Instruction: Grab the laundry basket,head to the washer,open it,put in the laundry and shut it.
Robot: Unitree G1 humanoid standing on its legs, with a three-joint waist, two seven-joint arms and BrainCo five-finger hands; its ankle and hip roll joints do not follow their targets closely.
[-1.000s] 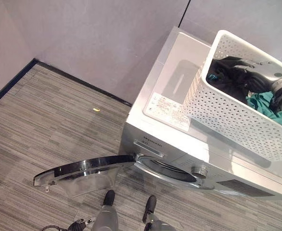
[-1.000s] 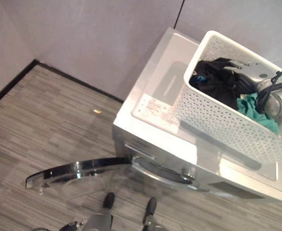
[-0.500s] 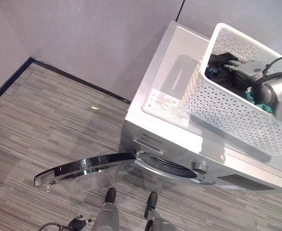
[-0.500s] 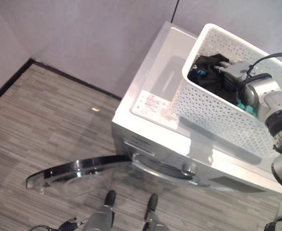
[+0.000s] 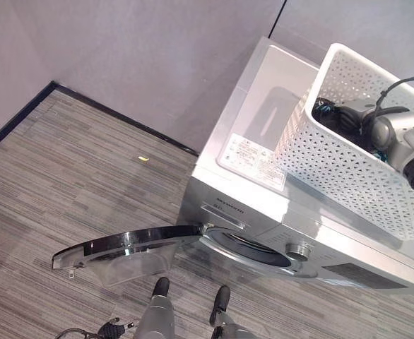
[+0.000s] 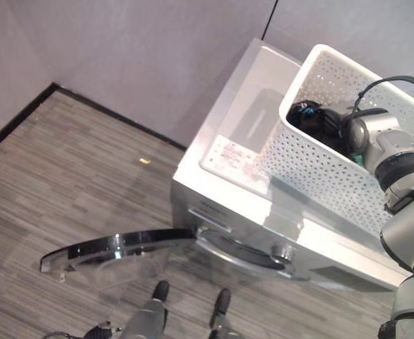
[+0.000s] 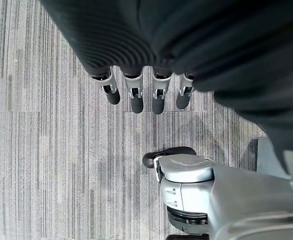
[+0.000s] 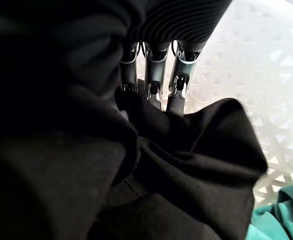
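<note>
Left eye view, looking down: silver front-loading washer [image 5: 263, 233] standing on grey striped floor [image 5: 73, 183] against a grey wall [image 5: 150, 49]. Round washer door [image 5: 126, 247] swung fully open, out towards the robot's left, level with the drum opening [image 5: 249, 247]. White perforated laundry basket [image 5: 341, 162] resting on top of the washer, towards its right side, just beside a printed label [image 5: 253, 161] stuck on the lid. Inside the basket, black clothing [image 6: 313, 120] bunched at the far end and a strip of teal cloth [image 8: 281, 220] lying next to it. Small yellow scrap [image 5: 143, 159] on the floor, well apart from the washer, near the wall.

Right hand [image 8: 159, 82] reaching down into the basket from the right side, dark ribbed cover over the wrist. Right wrist view: silver fingers [image 8: 179, 85] pointing into the black clothing, their tips buried in its folds, so cannot tell whether curled round the cloth or merely pressed into it.

Left wrist view: left hand [image 7: 144, 87] hanging low above the floor, fingers straight and relaxed, holding nothing.
</note>
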